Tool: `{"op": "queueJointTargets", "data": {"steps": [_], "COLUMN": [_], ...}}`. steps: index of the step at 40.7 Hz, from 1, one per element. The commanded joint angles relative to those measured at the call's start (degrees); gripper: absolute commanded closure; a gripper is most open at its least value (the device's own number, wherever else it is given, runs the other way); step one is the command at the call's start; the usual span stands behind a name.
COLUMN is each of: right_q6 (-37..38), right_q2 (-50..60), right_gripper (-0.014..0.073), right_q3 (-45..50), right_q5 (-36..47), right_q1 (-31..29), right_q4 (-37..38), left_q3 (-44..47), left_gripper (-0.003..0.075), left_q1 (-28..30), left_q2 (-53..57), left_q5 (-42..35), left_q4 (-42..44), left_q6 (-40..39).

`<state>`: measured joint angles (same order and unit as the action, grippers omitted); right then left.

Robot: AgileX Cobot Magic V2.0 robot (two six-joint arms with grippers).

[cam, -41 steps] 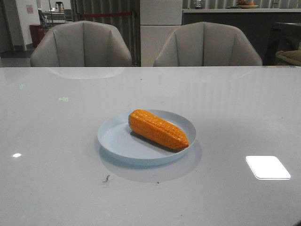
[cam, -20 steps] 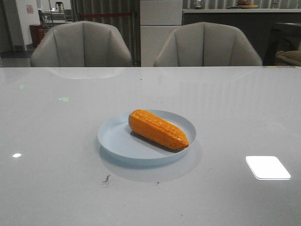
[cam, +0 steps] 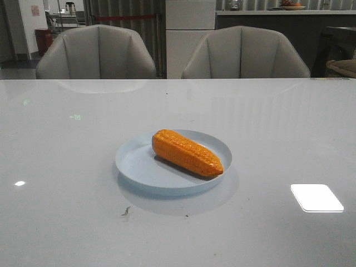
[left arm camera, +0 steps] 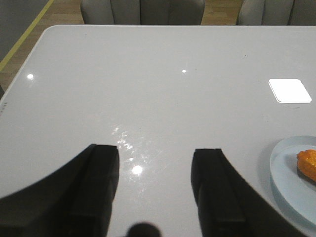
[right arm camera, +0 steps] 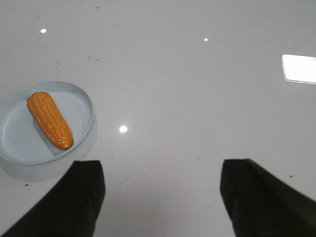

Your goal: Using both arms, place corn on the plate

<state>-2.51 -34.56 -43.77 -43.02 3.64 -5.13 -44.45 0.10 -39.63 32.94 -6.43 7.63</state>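
No readable text, label, brand, number or sign is found in any view. A small pale notice on the far wall behind the table [cam: 67,222] is seen, but nothing on it can be read.

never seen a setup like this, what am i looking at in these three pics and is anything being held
This is a two-armed robot at a table, photographed by three cameras at one moment. The front view looks forward over the white table toward two grey chairs; neither arm shows in it. In the middle sits a pale blue plate with an orange corn lying on it, so the job looks done.

The other two pictures come from cameras on the robot's wrists. The dark shapes at the bottom edge are each arm's fingers. The left end effector and the right end effector are both open, over bare table, beside the plate. Nothing is held. The bright patches are lamp reflections.
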Motion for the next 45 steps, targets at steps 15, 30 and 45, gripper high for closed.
{"op": "queueJointTargets", "data": {"steps": [15, 30, 45], "right_q6": [0.1, 0.1, 0.1], "right_q2": [0.1, 0.1, 0.1], "right_gripper": [0.0, 0.0, 0.0], "right_q3": [-1.4, -1.4, -1.4], "right_q5": [4.1, 4.1, 4.1], "right_q1": [-0.3, -0.3, -0.3], "right_q4": [0.0, 0.0, 0.0], "left_q3": [-1.7, -1.7, 4.6], "left_gripper": [0.0627, 0.0626, 0.0626], "left_q1": [0.0, 0.0, 0.0], "left_q2": [-0.2, -0.2, 3.3], "left_q5": [-4.3, -4.3, -13.3], "left_q4": [-0.9, -0.9, -0.8], "left_q6": [-0.2, -0.2, -0.2]}}
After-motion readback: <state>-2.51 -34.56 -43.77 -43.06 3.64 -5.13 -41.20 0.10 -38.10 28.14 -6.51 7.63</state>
